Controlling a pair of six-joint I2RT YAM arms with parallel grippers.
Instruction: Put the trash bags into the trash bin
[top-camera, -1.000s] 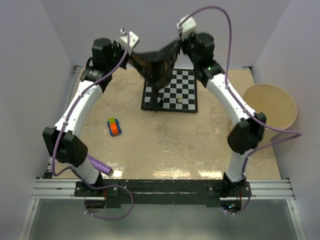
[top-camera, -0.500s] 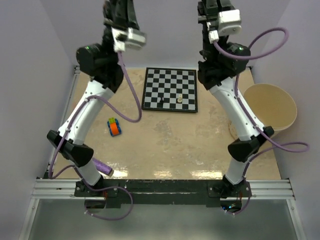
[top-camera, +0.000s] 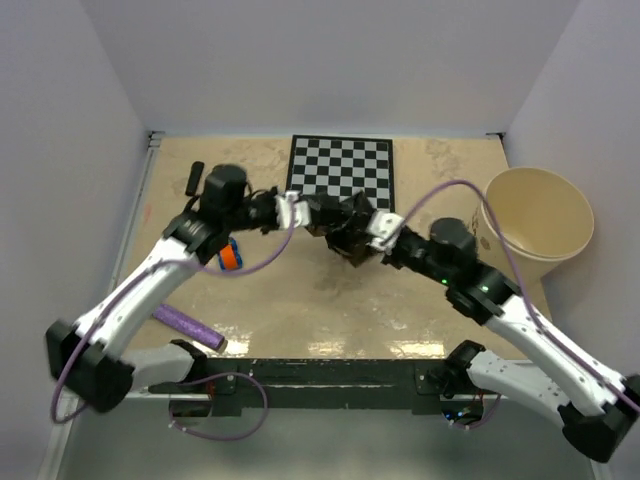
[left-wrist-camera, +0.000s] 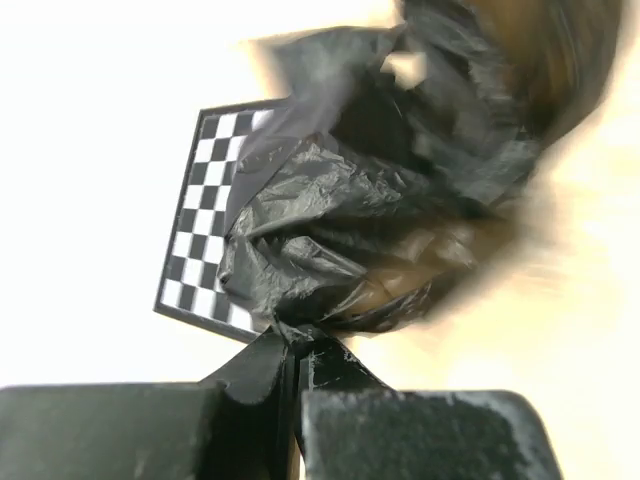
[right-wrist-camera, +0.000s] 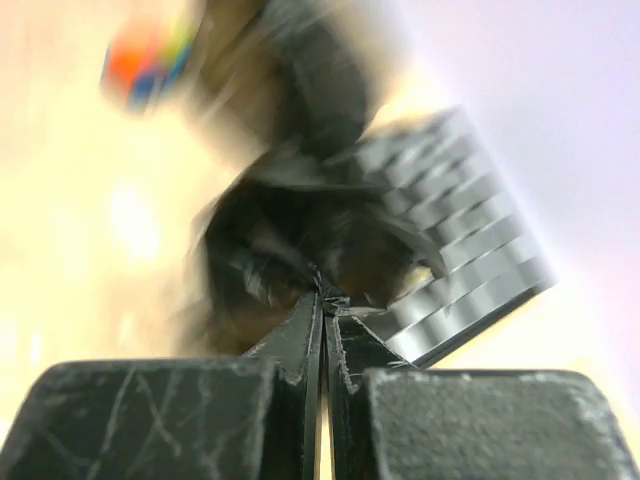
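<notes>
Crumpled black plastic trash bag (top-camera: 345, 228), bunched at the near edge of the black-and-white chessboard (top-camera: 340, 168), left end effector (left-wrist-camera: 297, 345) and right end effector (right-wrist-camera: 325, 298) both clenched on it (wrist views blurred), round cream plastic bin (top-camera: 540, 205) well apart.

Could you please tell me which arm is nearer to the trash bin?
Right. The right arm bends close beside the trash bin; the left arm stands across the table, left of the chessboard.
</notes>
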